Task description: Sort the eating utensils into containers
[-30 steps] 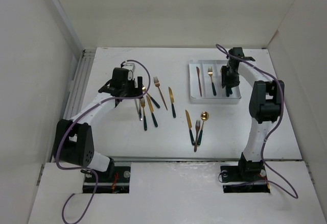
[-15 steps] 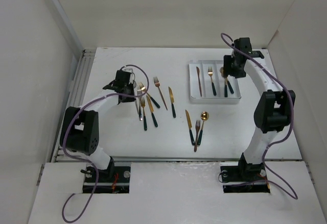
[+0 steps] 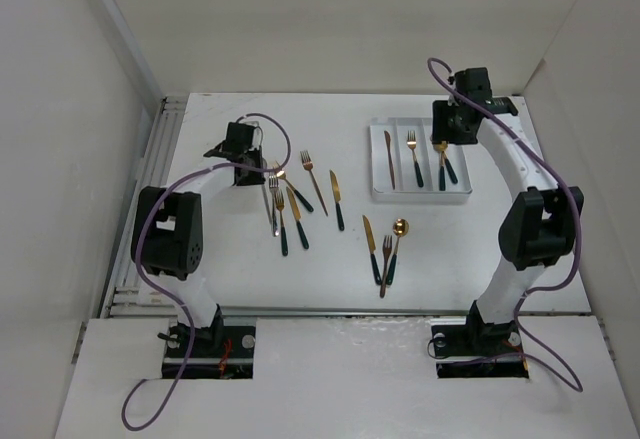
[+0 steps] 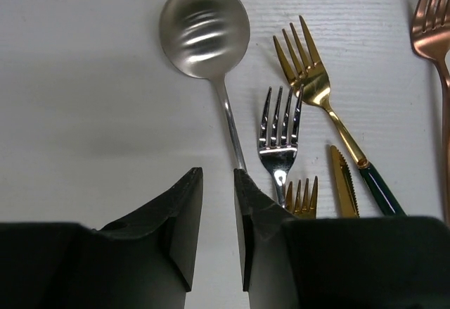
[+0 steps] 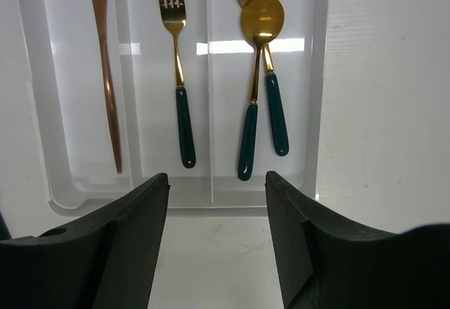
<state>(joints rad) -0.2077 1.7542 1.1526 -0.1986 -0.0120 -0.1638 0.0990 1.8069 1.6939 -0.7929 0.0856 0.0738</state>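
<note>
White tabletop (image 3: 440,259): your left claw (image 4: 219,182) is closing in at the silver spoon (image 4: 204,31), grip unclear; right claw (image 5: 216,182) is hanging open, gold spoon (image 5: 261,19) freshly landed in the tray (image 5: 320,112).

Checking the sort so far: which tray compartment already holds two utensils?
The rightmost compartment: two gold spoons lie overlapping there, while the middle holds one fork and the left one copper knife.
</note>
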